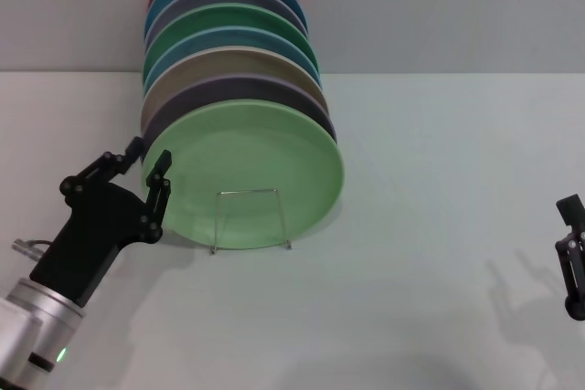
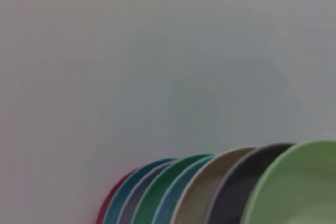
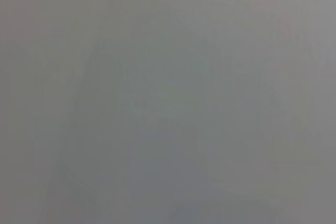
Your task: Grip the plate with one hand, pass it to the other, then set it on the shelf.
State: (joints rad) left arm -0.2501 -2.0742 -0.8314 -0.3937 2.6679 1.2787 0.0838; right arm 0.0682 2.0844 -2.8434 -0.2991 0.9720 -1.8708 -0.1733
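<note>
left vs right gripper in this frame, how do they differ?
Position: the left gripper sits beside the pale mint-green plate standing at the front of the wire rack; the right gripper is far off at the table's right edge.
View: the left gripper shows open fingers and silver wrist; the right gripper is cut off by the frame.
Both are black, holding nothing.

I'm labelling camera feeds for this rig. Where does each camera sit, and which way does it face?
Head view: on the robot's head, facing forward and down at the pale green plate standing in the wire rack; left gripper open beside the plate's rim, right gripper at the frame edge.
Left wrist view: on the left arm, facing the row of plates; no fingers show.
Right wrist view: on the right arm, only blank grey surface.
Shared: head and left wrist views both show the plate.
</note>
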